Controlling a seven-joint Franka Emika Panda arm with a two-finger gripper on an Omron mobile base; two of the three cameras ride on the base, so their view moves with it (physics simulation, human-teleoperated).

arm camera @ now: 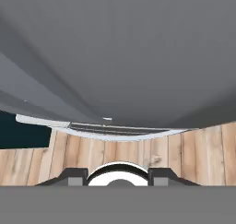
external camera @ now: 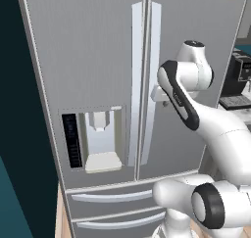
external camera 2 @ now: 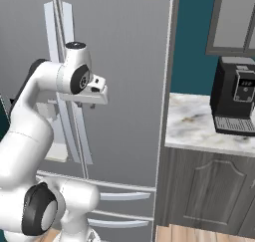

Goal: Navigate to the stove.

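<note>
**A:** Two tall doors on that grey fridge [external camera: 98, 60], and the robot's parked right in front of it. Water dispenser [external camera: 100, 141] on the left door, drawers below.

**B:** Any stove though?

**A:** Can't spot it from here. Off to the right there's a marble counter [external camera 2: 191, 121] with a black coffee machine [external camera 2: 236, 96] on it.

**B:** And the gripper [external camera 2: 94, 94]?

**A:** Held up by the door handles [external camera 2: 62, 76], pointing down at the wood floor [arm camera: 138, 154]. Fingertips [arm camera: 73, 176] look spread apart, nothing between them.
</note>
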